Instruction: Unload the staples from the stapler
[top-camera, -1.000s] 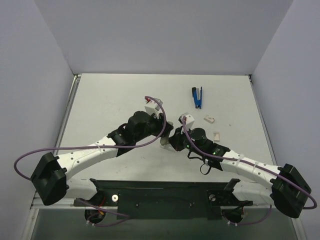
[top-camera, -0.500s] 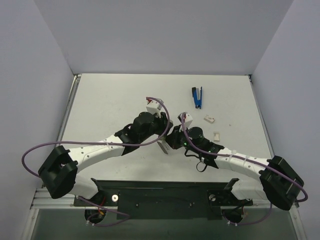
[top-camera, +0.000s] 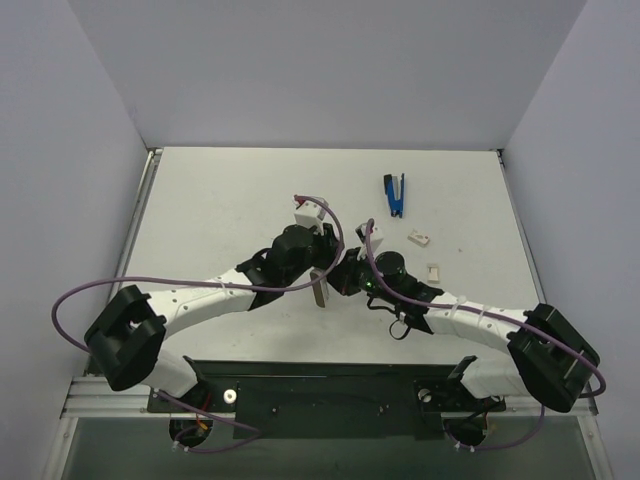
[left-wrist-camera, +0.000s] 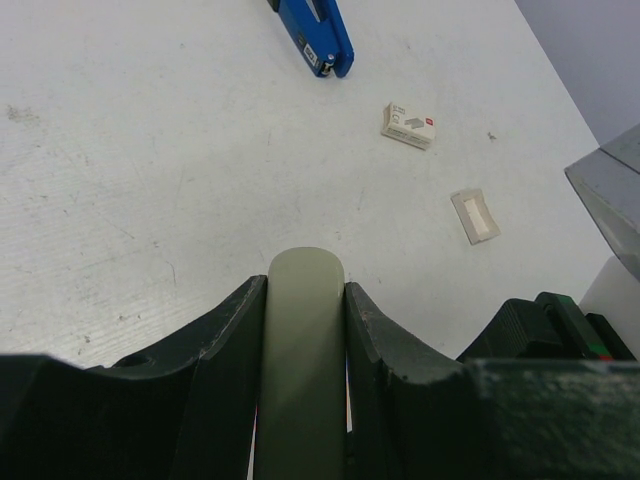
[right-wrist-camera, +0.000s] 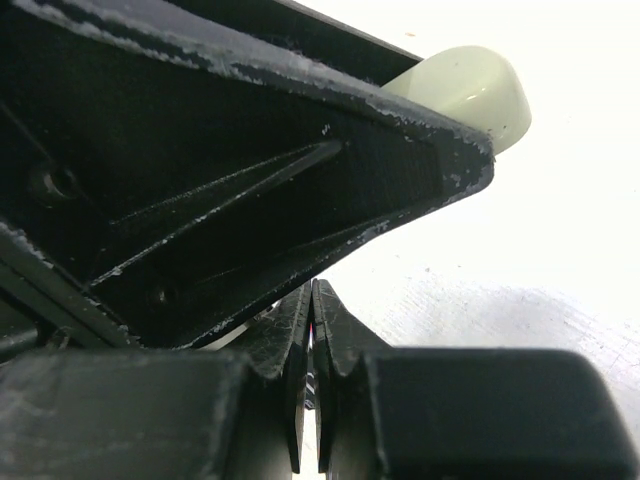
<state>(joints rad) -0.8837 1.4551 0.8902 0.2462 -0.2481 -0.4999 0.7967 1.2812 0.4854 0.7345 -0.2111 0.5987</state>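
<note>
Right now the left gripper squeezes the pale green stapler on both sides, near the middle of the white table. The right gripper has its fingers pressed together, close beside the left one. The staples may be in the small white box.

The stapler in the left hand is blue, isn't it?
Not blue. The stapler in the left hand is pale grey-green, as the left wrist view shows. The blue tool lies apart on the table.
</note>
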